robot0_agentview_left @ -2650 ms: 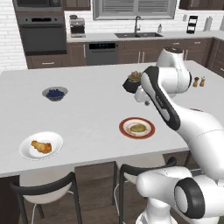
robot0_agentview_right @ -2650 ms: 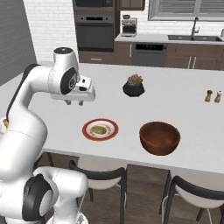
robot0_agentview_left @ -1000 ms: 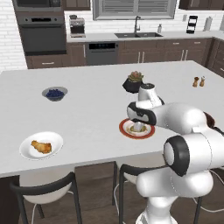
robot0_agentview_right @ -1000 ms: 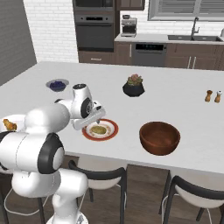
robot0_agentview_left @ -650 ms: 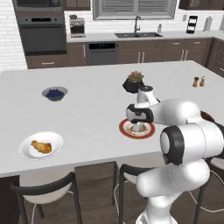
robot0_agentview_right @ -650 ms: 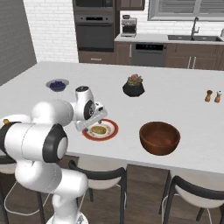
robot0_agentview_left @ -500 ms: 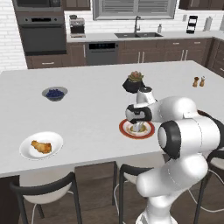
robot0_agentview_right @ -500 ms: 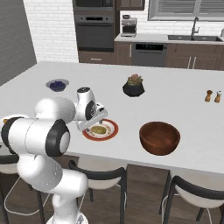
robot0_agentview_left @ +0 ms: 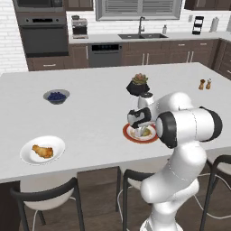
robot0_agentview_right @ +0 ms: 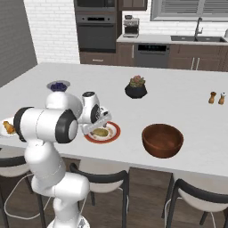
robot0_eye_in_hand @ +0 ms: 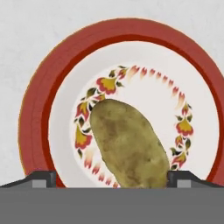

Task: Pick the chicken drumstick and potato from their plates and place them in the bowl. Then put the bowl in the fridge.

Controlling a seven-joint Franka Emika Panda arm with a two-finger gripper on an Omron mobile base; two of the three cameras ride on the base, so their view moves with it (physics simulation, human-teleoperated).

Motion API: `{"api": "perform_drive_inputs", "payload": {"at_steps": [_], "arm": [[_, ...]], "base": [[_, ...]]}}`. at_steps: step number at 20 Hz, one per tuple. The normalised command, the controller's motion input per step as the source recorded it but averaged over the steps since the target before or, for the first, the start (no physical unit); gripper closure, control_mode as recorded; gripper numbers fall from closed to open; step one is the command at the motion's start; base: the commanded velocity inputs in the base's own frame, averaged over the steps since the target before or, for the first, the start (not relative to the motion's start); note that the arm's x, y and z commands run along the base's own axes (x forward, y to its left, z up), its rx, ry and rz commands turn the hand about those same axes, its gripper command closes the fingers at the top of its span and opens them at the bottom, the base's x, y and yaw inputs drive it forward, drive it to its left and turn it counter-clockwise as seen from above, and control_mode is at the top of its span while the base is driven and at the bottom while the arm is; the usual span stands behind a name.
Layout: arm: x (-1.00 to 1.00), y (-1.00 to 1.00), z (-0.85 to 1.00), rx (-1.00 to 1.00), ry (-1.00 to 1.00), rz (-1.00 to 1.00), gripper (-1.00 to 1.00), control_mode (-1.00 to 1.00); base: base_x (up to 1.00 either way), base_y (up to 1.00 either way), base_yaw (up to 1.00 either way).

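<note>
The hand (robot0_eye_in_hand: pixel 111 177) hangs low over the red-rimmed plate (robot0_eye_in_hand: pixel 39 109), its fingertips (robot0_eye_in_hand: pixel 40 178) spread wide, one on each side of the potato (robot0_eye_in_hand: pixel 129 146), which lies in the plate's flowered white centre. The wooden bowl (robot0_agentview_right: pixel 162 140) stands beside that plate on the counter (robot0_agentview_left: pixel 90 117). Well apart, the chicken drumstick (robot0_agentview_left: pixel 42 151) lies on the white plate (robot0_agentview_left: pixel 28 157). Blueberries fill a small grey bowl (robot0_agentview_left: pixel 56 96).

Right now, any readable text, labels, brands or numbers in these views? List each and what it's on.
None readable.
Red-rimmed white plate under the tan potato: painted red and yellow flower ring, no lettering.
Dark built-in oven: control panel too small to read.
</note>
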Motion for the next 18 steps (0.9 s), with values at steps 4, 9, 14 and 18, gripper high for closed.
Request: {"api": "perform_drive_inputs", "payload": {"at_steps": [4,9,14,18], "arm": [[0.28,-0.15,-0.18,0.00,0.00,0.00,-1.00,-1.00],[0.11,0.00,-0.31,0.00,0.00,0.00,-1.00,-1.00],[0.00,0.00,-0.42,0.00,0.00,0.00,-1.00,-1.00],[-0.04,-0.08,-0.36,-0.01,-0.01,0.02,1.00,-1.00]], "base": [[0.00,0.00,0.00],[0.00,0.00,0.00],[0.00,0.00,0.00],[0.00,0.00,0.00]]}}
